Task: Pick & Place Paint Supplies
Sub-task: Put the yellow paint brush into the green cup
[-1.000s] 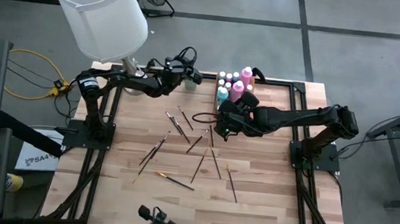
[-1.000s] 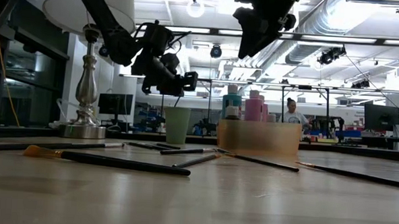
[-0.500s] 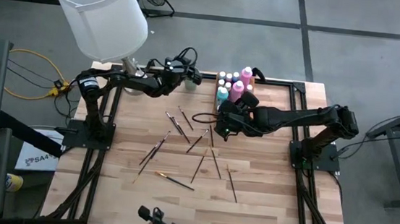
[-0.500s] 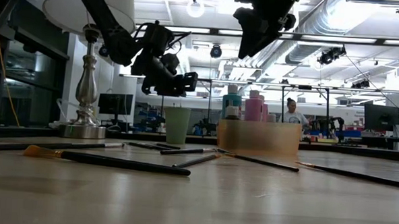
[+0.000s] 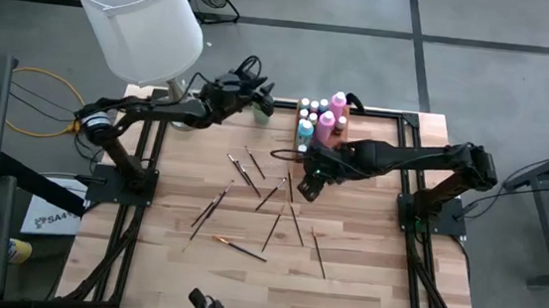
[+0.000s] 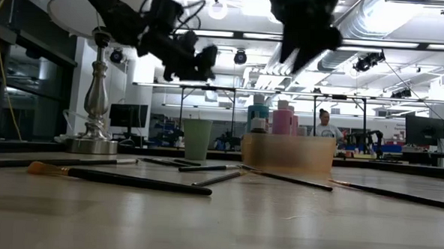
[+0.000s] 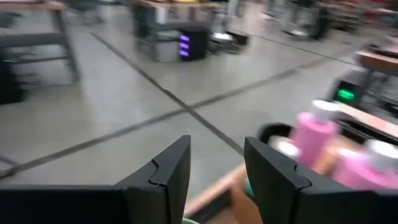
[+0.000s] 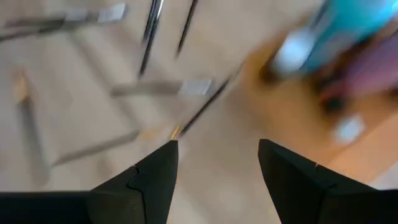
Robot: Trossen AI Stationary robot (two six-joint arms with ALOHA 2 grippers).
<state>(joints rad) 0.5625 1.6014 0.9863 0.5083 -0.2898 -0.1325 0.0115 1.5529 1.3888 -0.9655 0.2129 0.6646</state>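
- Since a second ago, our left hand (image 5: pixel 262 100) has lifted and swung a little toward the upper edge of the high view; in the low view it now sits higher, above the pale green plastic cup (image 6: pixel 196 139). Its dark fingers (image 7: pixel 163 177) stand apart with nothing between them.
- We judge that no brush has just been let go at the cup, as we cannot see any brush inside it.
- Our right hand (image 5: pixel 310 182) has shifted down from the light wooden box (image 6: pixel 288 153) toward the scattered thin dark-handled paintbrushes (image 5: pixel 269 195) in the middle of the light wooden bench (image 5: pixel 364 272). Its fingers are apart and empty.
- That suggests a brush pick is starting.
- The box, at upper centre of the high view, holds the pale-capped pink and teal paint bottles (image 5: pixel 319 118), standing upright.
- About a dozen brushes lie loose on the bench, so most of the sorting remains.
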